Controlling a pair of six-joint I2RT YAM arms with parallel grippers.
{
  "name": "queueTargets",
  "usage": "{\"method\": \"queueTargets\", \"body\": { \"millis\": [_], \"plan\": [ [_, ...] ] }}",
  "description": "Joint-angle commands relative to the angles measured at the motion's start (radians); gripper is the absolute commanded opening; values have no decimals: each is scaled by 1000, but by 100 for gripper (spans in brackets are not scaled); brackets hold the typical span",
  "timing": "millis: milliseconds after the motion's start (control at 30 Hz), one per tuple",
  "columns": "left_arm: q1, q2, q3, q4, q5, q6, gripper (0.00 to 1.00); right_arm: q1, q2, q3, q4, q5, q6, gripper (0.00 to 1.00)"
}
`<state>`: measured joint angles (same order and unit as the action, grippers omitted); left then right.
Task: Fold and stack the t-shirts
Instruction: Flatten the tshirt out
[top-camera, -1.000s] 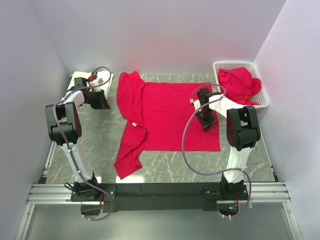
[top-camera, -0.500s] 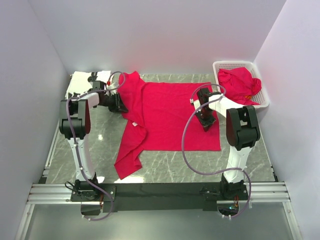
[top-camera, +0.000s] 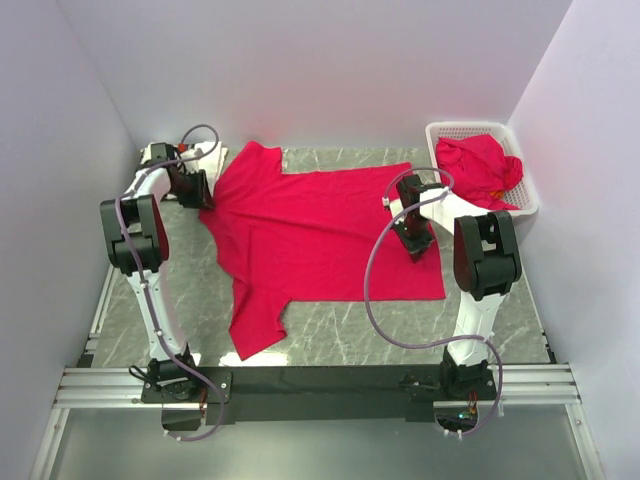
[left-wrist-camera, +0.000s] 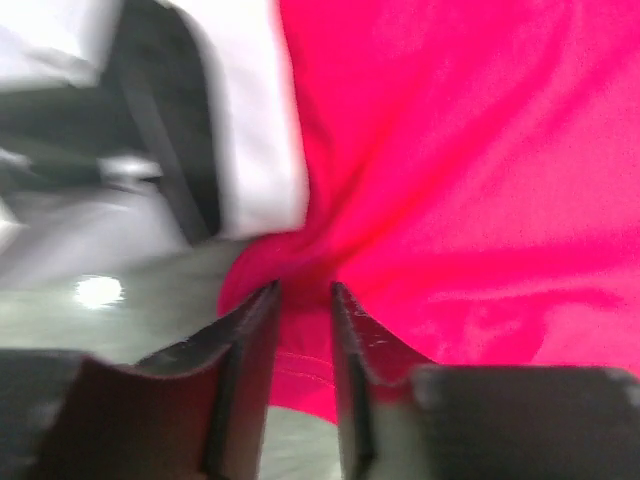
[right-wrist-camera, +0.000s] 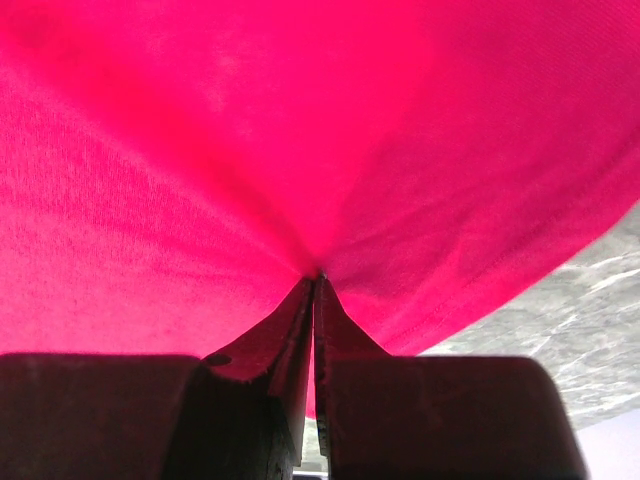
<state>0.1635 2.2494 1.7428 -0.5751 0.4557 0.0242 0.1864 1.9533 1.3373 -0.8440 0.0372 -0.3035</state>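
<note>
A red t-shirt (top-camera: 320, 230) lies spread on the marble table, one sleeve hanging toward the near edge. My left gripper (top-camera: 200, 195) is at its far left edge. In the left wrist view the narrow jaws (left-wrist-camera: 302, 290) are opening, letting go of a bunched fold of the red cloth (left-wrist-camera: 480, 180). My right gripper (top-camera: 415, 240) is on the shirt's right side. In the right wrist view it (right-wrist-camera: 318, 278) is shut on a pinch of the cloth (right-wrist-camera: 300, 120). A white t-shirt with dark print (top-camera: 155, 155) lies at the back left, partly behind the left arm.
A white lattice basket (top-camera: 478, 128) stands at the back right with another red t-shirt (top-camera: 480, 165) in it. Walls close in on the left, back and right. Bare marble table (top-camera: 340, 335) shows along the near edge.
My left gripper went from the white shirt to the red shirt's folded left side and pulled it out to the left. The shirt now lies wider. The right gripper has stayed put.
</note>
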Motion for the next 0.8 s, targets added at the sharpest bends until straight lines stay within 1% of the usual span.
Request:
{"method": "queueTargets", "body": {
  "millis": [0,33,100,133,167,200,267,300,333,367,467,533,633,767],
  "plan": [
    [8,45,81,-78,-151,169,40,-11,1,49,-27,-25,-13,9],
    [8,47,121,-91,-129,183,43,-13,-5,56,-35,-34,-13,10],
    [7,39,156,-138,-39,221,50,-11,-28,74,-59,-113,-22,11],
    [8,29,167,-140,-22,229,52,-10,-39,79,-66,-135,-26,12],
    [7,-5,164,-141,-5,246,53,-8,-47,89,-76,-151,-29,13],
    [7,-25,159,-147,45,258,55,-10,-63,95,-84,-161,-31,14],
    [7,-103,107,-147,67,276,56,-8,-79,114,-113,-201,-36,15],
    [5,-134,83,-154,95,286,55,-8,-91,118,-122,-209,-34,16],
    [5,-164,14,-149,100,290,55,-8,-97,120,-132,-223,-37,16],
    [7,-227,-26,-146,103,293,54,-7,-103,115,-138,-230,-37,17],
    [7,-324,-175,-146,109,301,52,-7,-122,99,-136,-232,-34,16],
    [5,-355,-273,-149,118,301,50,-7,-119,89,-135,-237,-34,16],
    [5,-376,-380,-135,109,299,46,-4,-100,68,-118,-238,-31,16],
    [5,-373,-468,-95,58,286,43,-1,-56,33,-83,-227,-28,15]
  ]
}}
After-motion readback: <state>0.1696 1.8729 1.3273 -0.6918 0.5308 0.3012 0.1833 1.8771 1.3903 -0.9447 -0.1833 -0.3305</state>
